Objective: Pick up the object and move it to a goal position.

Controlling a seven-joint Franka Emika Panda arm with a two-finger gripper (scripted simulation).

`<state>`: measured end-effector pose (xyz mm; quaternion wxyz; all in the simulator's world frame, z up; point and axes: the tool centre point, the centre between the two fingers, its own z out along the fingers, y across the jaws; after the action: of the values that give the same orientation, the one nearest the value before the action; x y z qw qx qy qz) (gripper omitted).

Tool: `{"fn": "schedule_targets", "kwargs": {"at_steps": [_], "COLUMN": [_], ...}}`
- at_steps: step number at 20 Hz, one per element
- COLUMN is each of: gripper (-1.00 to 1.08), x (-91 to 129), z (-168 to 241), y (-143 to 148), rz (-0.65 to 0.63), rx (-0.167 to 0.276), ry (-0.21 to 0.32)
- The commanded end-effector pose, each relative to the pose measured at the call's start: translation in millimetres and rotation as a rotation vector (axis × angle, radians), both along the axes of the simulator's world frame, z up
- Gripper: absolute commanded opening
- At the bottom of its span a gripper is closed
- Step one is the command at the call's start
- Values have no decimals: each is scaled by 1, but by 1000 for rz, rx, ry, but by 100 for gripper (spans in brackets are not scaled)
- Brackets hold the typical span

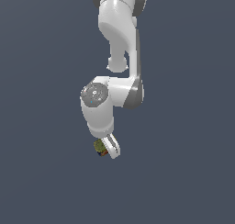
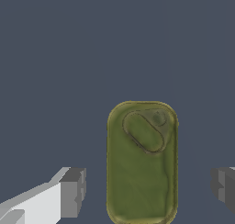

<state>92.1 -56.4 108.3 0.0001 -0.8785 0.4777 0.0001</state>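
- the gripper [image 2: 147,191] is spread wide, nothing held. in the wrist view both fingertips [image 2: 73,192] stand off the object [image 2: 142,165] with bare floor showing on either side of it.
- the object sits on the plain dark floor [image 1: 183,172] between the fingers, olive-green top facing the camera. in the exterior view it's just a little printed lump [image 1: 99,147] tucked under the hand beside one finger.
- it doesn't look centred: the gap on one side looks a bit narrower than on the other. my guess is the nearer finger touches first on closing and shoves or twists the block before the other arrives.
- the edges are rounded, so a pinch too high up could squirt it out.
- can't tell from either view how low the fingertips are relative to the block. too high and they'd just clip the top.
- no goal marker visible in either view, so i can't judge where the carry ends.
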Motion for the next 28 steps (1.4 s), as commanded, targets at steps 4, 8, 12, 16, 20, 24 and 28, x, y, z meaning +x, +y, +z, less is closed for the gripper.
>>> {"fn": "schedule_targets", "kwargs": {"at_steps": [4, 8, 12, 16, 20, 24, 28], "gripper": [100, 100, 100, 100, -100, -100, -100], "x": [0, -1, -1, 0, 0, 0, 0], "z": [-16, -39, -51, -50, -50, -50, -50], "y": [0, 0, 0, 0, 0, 0, 0], "rz": [-2, -4, -5, -5, -5, -5, -5], "rx": [0, 0, 0, 0, 0, 0, 0], "ry": [0, 0, 0, 0, 0, 0, 1]}}
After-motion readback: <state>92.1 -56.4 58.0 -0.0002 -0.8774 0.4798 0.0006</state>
